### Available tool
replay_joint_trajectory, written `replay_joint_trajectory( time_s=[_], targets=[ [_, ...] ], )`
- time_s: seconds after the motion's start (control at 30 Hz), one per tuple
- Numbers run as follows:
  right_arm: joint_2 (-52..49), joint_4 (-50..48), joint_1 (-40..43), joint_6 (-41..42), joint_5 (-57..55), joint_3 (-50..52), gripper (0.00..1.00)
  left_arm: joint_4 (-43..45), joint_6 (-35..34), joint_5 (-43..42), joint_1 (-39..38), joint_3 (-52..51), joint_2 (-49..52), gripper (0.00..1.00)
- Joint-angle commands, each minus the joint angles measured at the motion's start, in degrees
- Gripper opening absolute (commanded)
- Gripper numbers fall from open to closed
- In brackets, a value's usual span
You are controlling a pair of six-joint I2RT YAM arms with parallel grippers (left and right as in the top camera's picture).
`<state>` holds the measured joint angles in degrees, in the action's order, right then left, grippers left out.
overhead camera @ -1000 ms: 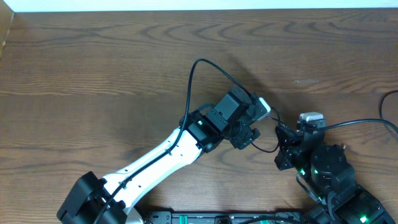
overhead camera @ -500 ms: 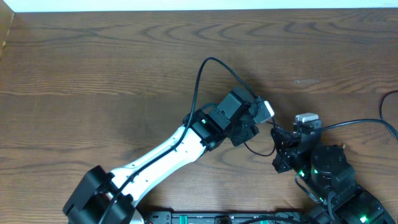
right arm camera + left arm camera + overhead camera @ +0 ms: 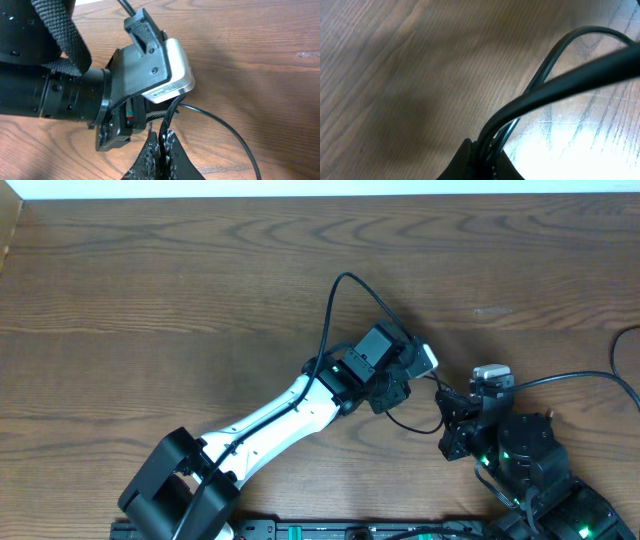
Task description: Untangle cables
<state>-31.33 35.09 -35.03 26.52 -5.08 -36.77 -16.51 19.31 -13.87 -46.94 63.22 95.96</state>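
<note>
A thin black cable (image 3: pixel 410 426) sags in a small loop on the wood between my two grippers. My left gripper (image 3: pixel 408 388) reaches in from the lower left; in the left wrist view its jaws (image 3: pixel 487 159) are shut on a bundle of black cable strands (image 3: pixel 540 90) that rise away from them. My right gripper (image 3: pixel 447 396) sits just to the right, almost touching the left one. In the right wrist view my right gripper (image 3: pixel 162 145) is shut on the black cable (image 3: pixel 235 131), which runs up under the left gripper's body (image 3: pixel 150 75).
A thicker black wire (image 3: pixel 575 377) trails from the right arm to the table's right edge. The left arm's own wire (image 3: pixel 345 280) arches above it. The wooden table (image 3: pixel 150 300) stretches to the left and back.
My left gripper has moved only a little, and its jaws have gone from open to shut on the black cable. The right gripper has stayed shut and barely shifted.
</note>
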Motion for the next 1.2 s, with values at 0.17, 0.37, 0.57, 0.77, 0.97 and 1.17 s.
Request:
replay_joint_trajectory(
  time_s=[0.17,0.37,0.57,0.77,0.97,1.17],
  targets=[
    [0.3,8.5,-0.1,7.0,-22.9,-2.9,0.01,-5.1,-1.4,-0.5,0.2,-0.1,0.0,0.08],
    [0.4,21.7,1.5,18.9,-39.8,-6.4,0.01,-8.8,-1.4,-0.5,0.2,-0.1,0.0,0.07],
    [0.4,30.1,3.7,23.4,-43.0,-10.1,0.01,-8.7,-1.9,-0.5,0.3,-0.1,-0.2,0.08],
    [0.3,27.9,3.7,16.9,-32.4,-10.1,0.21,-3.8,-5.4,-4.0,0.3,0.0,-1.7,0.07],
    [0.3,21.2,3.7,-8.8,-10.5,-10.1,0.84,-0.8,-7.2,-8.0,0.3,0.1,-6.6,0.07],
    [0.1,19.6,3.7,-15.9,-6.6,-10.0,0.82,-1.0,-8.7,-9.7,0.3,0.1,-11.0,0.08]
  ],
)
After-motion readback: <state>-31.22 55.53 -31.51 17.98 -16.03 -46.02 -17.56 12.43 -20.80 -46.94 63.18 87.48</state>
